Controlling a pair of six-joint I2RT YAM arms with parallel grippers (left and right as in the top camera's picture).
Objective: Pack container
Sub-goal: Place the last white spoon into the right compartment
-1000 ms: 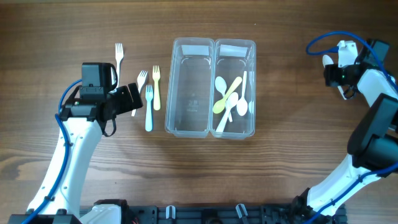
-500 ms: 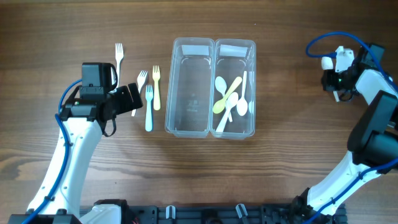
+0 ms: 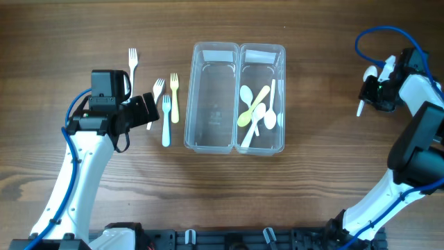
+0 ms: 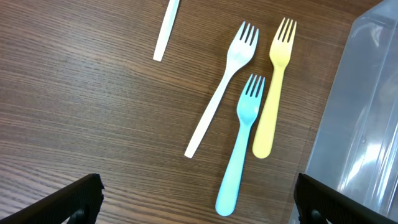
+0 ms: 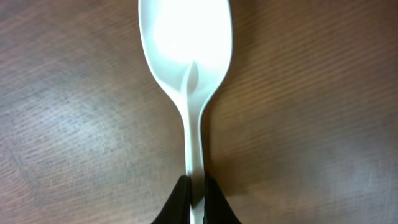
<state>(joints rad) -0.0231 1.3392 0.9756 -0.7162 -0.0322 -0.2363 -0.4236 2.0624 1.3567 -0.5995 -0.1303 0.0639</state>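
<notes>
Wood-grain bench [image 3: 312, 194] all around, and I'm mid-way through sorting plastic cutlery into the clear container [image 3: 234, 48]. My right hand [image 5: 196, 193] is pressed together on the handle of a white spoon [image 5: 185, 50], with the bowl sticking straight out ahead of the fingertips. Can't tell from the wrist view if the spoon is properly off the wood or just skimming it. This hand sits well apart from the container, way out on its outer side.

So I'd say the step in hand is the spoon run: it's grabbed, but not delivered yet. The compartment nearer my right hand already has a pile of spoons [image 3: 260, 107] in it, so that's where this one should go. Next move, I reckon, is to carry it inward, get over that near compartment, and only then let the fingers part. The grip is thin and around the middle of the handle, so the spoon could swivel on the way.

My left hand [image 4: 198, 186] is spread wide with nothing in it, hanging over the forks. The blue fork [image 4: 242, 143] lies just ahead between the fingers, the yellow fork [image 4: 273, 93] close beside it on the container side, and the white fork [image 4: 221, 93] angled on the other. A second white one [image 3: 132, 66] lies further out. The compartment nearer this hand [image 3: 211, 97] holds nothing, so the forks probably go there.
</notes>
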